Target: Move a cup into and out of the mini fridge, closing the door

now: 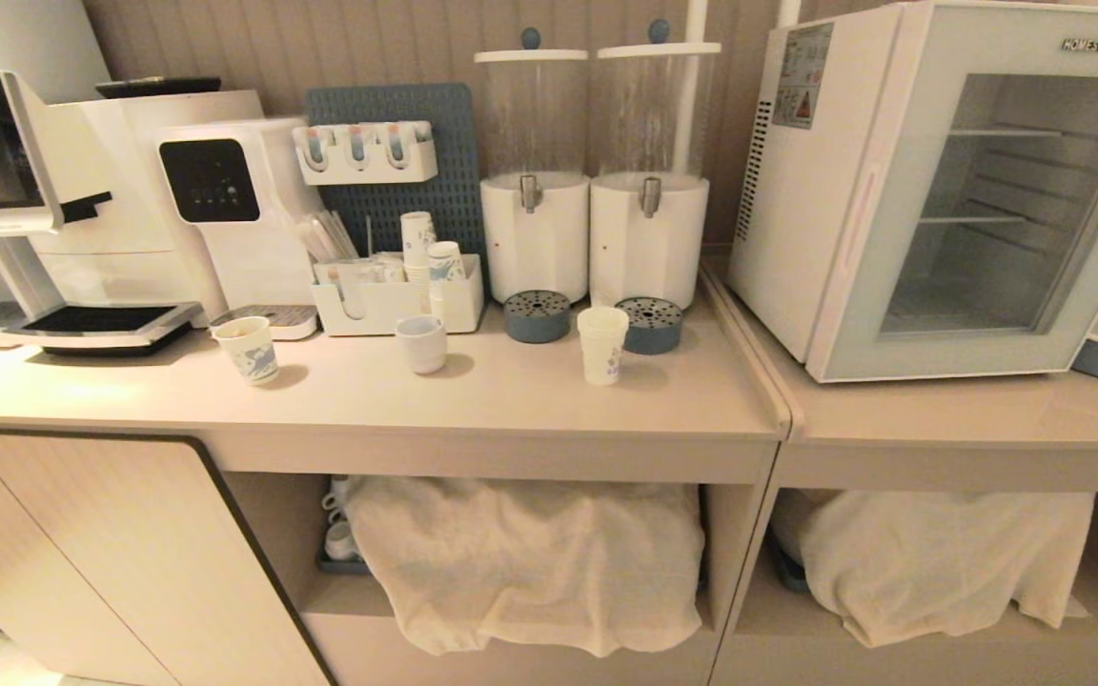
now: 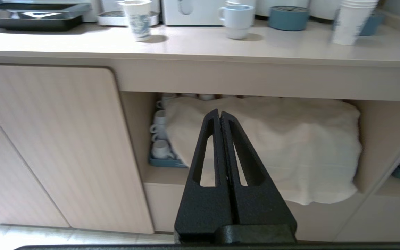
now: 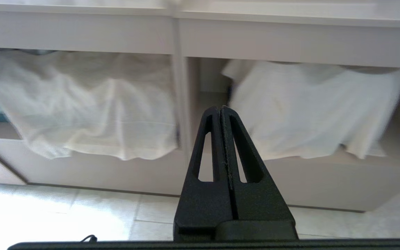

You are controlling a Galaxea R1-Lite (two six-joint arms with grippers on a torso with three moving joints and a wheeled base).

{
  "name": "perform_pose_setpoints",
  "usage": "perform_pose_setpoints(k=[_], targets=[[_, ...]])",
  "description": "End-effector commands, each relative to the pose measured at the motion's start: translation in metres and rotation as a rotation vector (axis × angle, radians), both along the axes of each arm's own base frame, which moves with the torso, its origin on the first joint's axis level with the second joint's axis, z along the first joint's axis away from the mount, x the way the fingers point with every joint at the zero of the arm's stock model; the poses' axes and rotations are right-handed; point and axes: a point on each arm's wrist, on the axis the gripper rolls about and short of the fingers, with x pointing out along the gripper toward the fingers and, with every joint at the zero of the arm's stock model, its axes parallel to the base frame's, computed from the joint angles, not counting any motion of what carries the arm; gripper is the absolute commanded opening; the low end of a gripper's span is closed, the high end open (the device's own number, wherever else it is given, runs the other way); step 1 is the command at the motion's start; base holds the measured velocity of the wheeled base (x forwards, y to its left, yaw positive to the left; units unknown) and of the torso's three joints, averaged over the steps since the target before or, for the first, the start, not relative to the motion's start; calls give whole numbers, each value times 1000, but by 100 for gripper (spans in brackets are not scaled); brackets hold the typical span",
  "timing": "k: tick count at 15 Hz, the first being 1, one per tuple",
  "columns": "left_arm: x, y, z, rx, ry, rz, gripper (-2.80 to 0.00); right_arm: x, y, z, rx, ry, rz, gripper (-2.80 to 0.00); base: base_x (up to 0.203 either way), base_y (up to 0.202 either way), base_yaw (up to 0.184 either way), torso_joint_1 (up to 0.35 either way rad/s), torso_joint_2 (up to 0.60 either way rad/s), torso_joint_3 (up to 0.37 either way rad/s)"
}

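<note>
Nearest hung the left gripper (image 2: 219,114), fingers pressed together and empty, low before the cabinet shelf's white cloth (image 2: 273,146). On the counter (image 1: 511,391), the cup (image 1: 601,345) stood before the drink dispensers (image 1: 597,181). Rightward sat the mini fridge (image 1: 797,210), the door (image 1: 978,210) closed. The right gripper (image 3: 221,111) likewise was closed, empty.

Beige counter (image 1: 511,400); cup (image 1: 601,345), ceramic cup (image 1: 421,343), mini fridge (image 1: 940,191) on it

A self-serve drinks corner, such as an office pantry or café station: a coffee machine (image 1: 44,210), water dispenser (image 1: 225,219), two tapped beverage jars (image 1: 535,181), stacked paper cups (image 1: 418,250) and a glass-doored mini fridge (image 1: 940,191) line the worktop (image 1: 511,400).
</note>
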Motion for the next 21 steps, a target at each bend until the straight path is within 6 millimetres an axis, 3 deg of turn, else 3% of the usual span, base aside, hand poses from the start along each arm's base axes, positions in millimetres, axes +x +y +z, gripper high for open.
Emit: perform_pose_setpoints(k=[1, 7, 21], targets=[[2, 0, -5, -1, 19, 0, -280, 0, 0, 0, 1, 1, 0, -280, 0, 190, 1, 2, 2, 7], [2, 0, -5, -1, 19, 0, -280, 0, 0, 0, 1, 1, 0, -280, 0, 165, 0, 3, 2, 3], [2, 0, -5, -1, 19, 0, -280, 0, 0, 0, 30, 0, -21, -280, 0, 0, 0, 0, 0, 0]])
